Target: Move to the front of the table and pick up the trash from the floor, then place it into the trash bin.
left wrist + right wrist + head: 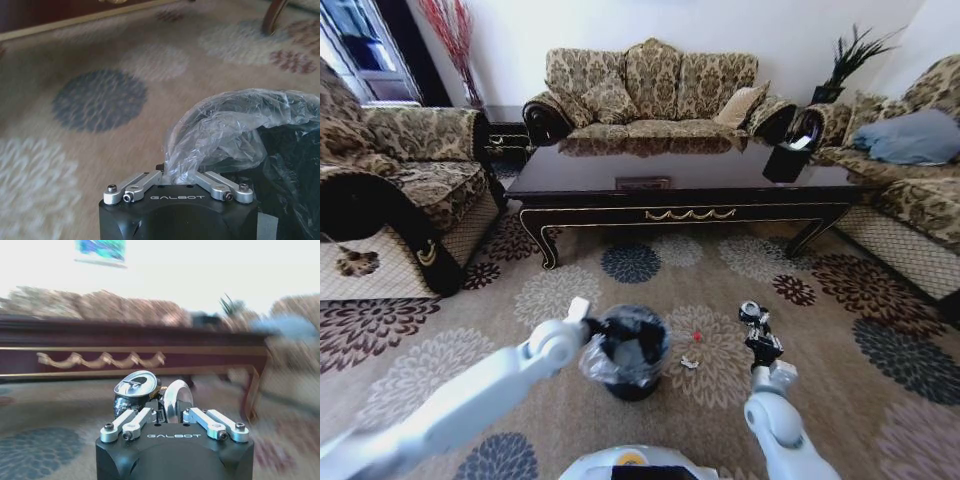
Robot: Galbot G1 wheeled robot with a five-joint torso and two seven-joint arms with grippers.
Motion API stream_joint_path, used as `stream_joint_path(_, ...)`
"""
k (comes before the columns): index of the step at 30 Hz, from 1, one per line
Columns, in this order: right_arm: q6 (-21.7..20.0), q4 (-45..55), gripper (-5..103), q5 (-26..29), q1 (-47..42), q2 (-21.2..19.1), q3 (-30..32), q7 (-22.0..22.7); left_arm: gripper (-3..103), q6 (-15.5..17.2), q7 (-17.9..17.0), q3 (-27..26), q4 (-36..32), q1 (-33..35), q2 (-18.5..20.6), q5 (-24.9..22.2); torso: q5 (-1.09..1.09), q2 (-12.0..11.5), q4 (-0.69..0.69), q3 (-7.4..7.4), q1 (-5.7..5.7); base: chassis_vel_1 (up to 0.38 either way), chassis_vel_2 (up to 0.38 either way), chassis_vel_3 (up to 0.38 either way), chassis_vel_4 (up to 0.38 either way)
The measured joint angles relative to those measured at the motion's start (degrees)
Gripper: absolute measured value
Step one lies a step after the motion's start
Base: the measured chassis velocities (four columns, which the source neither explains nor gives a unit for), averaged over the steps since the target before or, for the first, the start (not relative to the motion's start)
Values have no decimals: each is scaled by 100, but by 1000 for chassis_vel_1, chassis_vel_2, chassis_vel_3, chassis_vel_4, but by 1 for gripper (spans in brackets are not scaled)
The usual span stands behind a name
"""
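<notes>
The black trash bin with its crinkly clear bag hangs from my left gripper above the carpet in front of me. My left gripper is at the bin's left rim, shut on a fold of the bag. To the right of the bin my right gripper is raised above the floor, shut on a shiny, crushed, can-like piece of trash. A small white scrap and a tiny red bit lie on the carpet between bin and right gripper. The long dark table stands beyond.
Patterned sofas surround the table on the left, at the back and on the right. A black box-shaped holder sits on the table's right end. The flowered carpet stretches from the table's front to me.
</notes>
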Motion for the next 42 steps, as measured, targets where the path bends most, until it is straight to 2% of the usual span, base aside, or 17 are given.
stream_joint_path(2,75,73,18,-181,-77,7,-4,-65,4,0,-16,126,115,-181,-154,-35,1,0,1,0,0,0,0,0,0)
stream_joint_path(5,170,444,18,-392,-347,76,-40,-179,4,-1,-47,581,716,-765,-803,-208,1,0,-3,1,1,0,0,0,0)
stream_joint_path(7,176,750,18,-432,-480,75,-67,-294,4,-1,-146,772,1176,-1026,-1211,-323,0,0,0,1,0,0,0,0,0)
stream_joint_path(11,169,1060,18,-514,-674,69,-96,-413,4,-1,-144,1058,1729,-1342,-1675,-324,0,0,1,1,1,0,0,0,0)
stream_joint_path(17,252,1222,18,-676,-941,109,-171,-566,4,0,-124,1246,2115,-1507,-2099,-334,0,0,3,0,0,0,0,0,0)
stream_joint_path(20,457,1157,18,-961,-1155,129,-325,-754,4,-1,-183,1363,2286,-1519,-2604,-369,-1,0,-1,0,0,0,0,0,0)
stream_joint_path(23,520,1032,18,-1077,-1180,153,-421,-768,4,-1,-266,1389,2295,-1499,-2792,-399,-1,0,-2,-1,0,0,0,0,0)
stream_joint_path(24,529,996,16,-1097,-1180,159,-442,-769,4,-1,-282,1395,2291,-1495,-2825,-411,0,0,-3,-1,0,0,0,0,0)
stream_joint_path(26,535,912,26,-1126,-1155,170,-479,-750,4,-1,-338,1422,2219,-1486,-2891,-469,-1,0,0,-1,0,0,0,0,0)
stream_joint_path(29,531,905,31,-1115,-1128,152,-472,-727,4,-1,-349,1440,2176,-1485,-2857,-483,-1,0,1,-1,0,0,0,0,0)
stream_joint_path(30,514,904,42,-1095,-1107,137,-459,-712,4,-1,-352,1444,2159,-1478,-2807,-484,-1,0,2,0,0,0,0,0,0)
stream_joint_path(32,501,903,42,-1076,-1095,132,-457,-703,4,-1,-360,1444,2155,-1471,-2779,-483,-2,0,2,0,0,0,0,0,0)
stream_joint_path(35,454,880,58,-1026,-1049,134,-468,-665,4,-1,-353,1444,2159,-1447,-2701,-461,-2,0,2,0,0,0,0,0,0)
stream_joint_path(38,444,859,64,-1020,-1032,143,-478,-652,4,-1,-342,1426,2177,-1426,-2670,-450,-2,0,0,0,0,0,0,0,0)
stream_joint_path(39,438,841,75,-1008,-1018,151,-485,-641,4,-1,-317,1397,2193,-1402,-2620,-420,-2,0,-2,0,0,0,0,0,0)
stream_joint_path(41,431,826,75,-990,-1000,154,-485,-627,4,-1,-291,1360,2205,-1366,-2557,-371,-2,0,-2,0,0,0,0,0,0)
stream_joint_path(42,429,820,80,-984,-992,155,-485,-623,4,-1,-280,1341,2207,-1350,-2522,-353,-3,0,-2,0,0,0,0,0,0)
